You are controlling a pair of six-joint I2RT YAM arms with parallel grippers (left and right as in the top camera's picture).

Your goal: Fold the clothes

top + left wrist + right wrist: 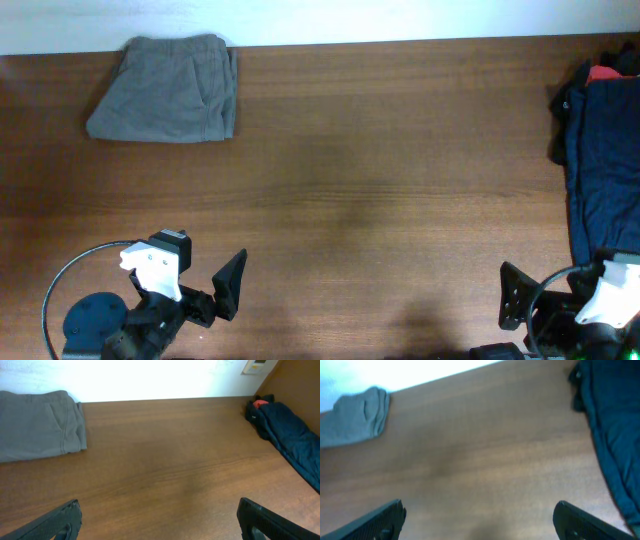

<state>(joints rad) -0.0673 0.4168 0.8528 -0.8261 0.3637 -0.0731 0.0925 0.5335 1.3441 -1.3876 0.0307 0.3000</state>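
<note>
The desk (380, 200) is bare wood across its whole middle, with things only at its edges. A navy pile (605, 170) runs down the right edge, heaped and unfolded.

The shorts (165, 88) lie in the far left corner, right at the back edge. They form a compact, roughly rectangular bundle with the waistband along the far side. Their right edge is straight and their near left corner splays out a little. From the left wrist view the layers look stacked, one leg over the other, so the shorts seem to be folded at least once.

Both arms sit at the near edge, well apart from every cloth. The left tool (157, 522) is spread wide with nothing between its fingers, and it faces out over the desk towards the shorts. The right tool (479, 520) is likewise spread and empty. A bit of red cloth (603, 72) shows at the far end of the navy pile.

By these views the folding is done or nearly so, with no grasp in hand. If a further fold is wanted, it would call for a long reach by the left arm to the far corner. That arm would pinch the loose near corner, and the other arm might need to steady the bundle so it does not slide.
</note>
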